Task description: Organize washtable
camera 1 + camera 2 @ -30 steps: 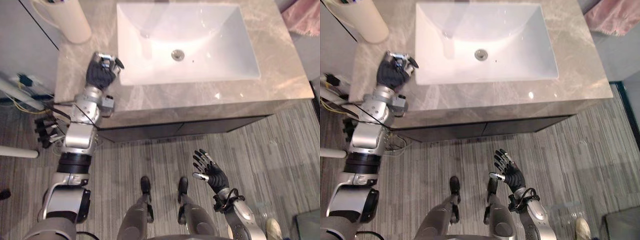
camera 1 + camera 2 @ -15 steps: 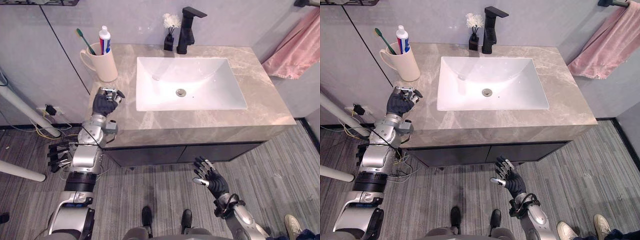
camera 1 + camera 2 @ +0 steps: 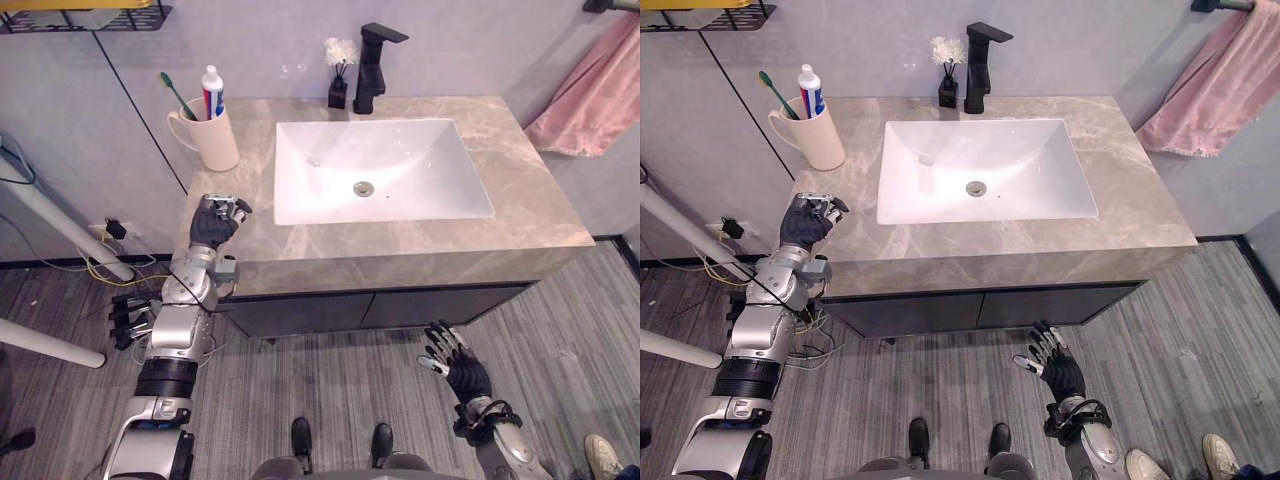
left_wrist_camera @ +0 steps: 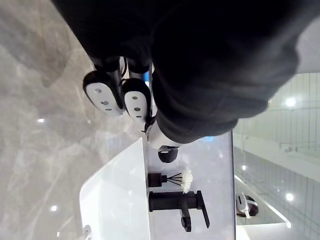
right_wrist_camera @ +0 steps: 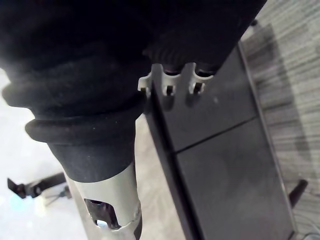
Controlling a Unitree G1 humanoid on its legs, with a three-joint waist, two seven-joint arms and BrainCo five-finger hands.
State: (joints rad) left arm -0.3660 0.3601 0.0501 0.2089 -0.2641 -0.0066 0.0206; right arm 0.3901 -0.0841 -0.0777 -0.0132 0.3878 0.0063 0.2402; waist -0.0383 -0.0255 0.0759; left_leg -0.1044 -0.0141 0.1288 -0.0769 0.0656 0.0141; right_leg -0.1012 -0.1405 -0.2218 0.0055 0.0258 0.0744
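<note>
While left hand (image 3: 215, 220) hovers over front-left corner of washtable (image 3: 520, 190), fingers curled in with nothing in them, right hand (image 3: 462, 372) hangs low over floor (image 3: 330, 370) in front of cabinet (image 3: 400, 305), fingers spread loose, empty too. Cream cup (image 3: 216, 140) at back-left corner, green toothbrush (image 3: 178, 94) and toothpaste tube (image 3: 212, 88) standing in it. White sink (image 3: 420, 170) mid-counter, black faucet (image 3: 372, 65) behind it, small black vase (image 3: 340, 88) with white flower just beside faucet. Pink towel (image 3: 590, 95) on wall at right.
</note>
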